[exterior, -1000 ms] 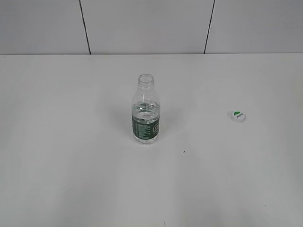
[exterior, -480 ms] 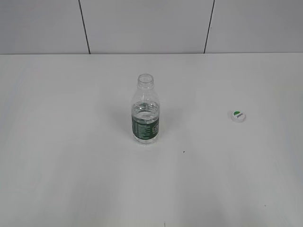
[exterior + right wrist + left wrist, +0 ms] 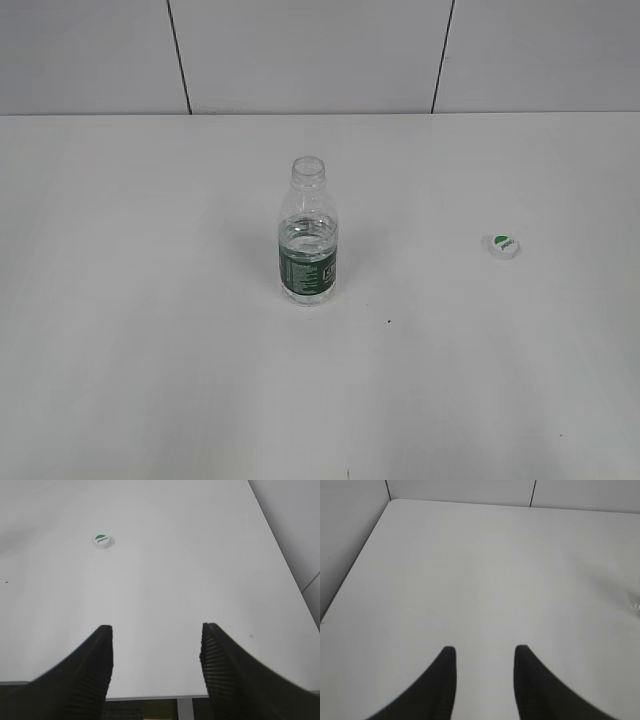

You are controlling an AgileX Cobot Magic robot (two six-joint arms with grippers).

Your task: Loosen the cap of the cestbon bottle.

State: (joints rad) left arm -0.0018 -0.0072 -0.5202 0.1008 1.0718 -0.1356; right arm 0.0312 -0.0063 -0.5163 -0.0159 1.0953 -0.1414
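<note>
On the left, the left gripper (image 3: 482,652) hangs above a bare stretch of the white table (image 3: 485,570), its two dark fingers (image 3: 445,680) spread apart with nothing between them; in its wrist view only a sliver of something clear shows at the far right edge, too little to identify. Near the middle of the table in the exterior view stands the small clear plastic cestbon bottle (image 3: 308,232), upright, with a dark green label band around its lower body, water reaching a little above that band, and its ribbed neck uncovered at the top. Well apart from it to the right lies the small round white plastic screw cap (image 3: 503,246), flat on the table surface with its green patch and tiny print facing up, touching nothing else. Farther right, the right gripper (image 3: 156,630) hovers over the table's near edge, its ribbed black fingers (image 3: 220,660) held wide apart and empty; in its wrist view the cap (image 3: 103,540) sits ahead of the fingers and to their left, well clear of both.
</note>
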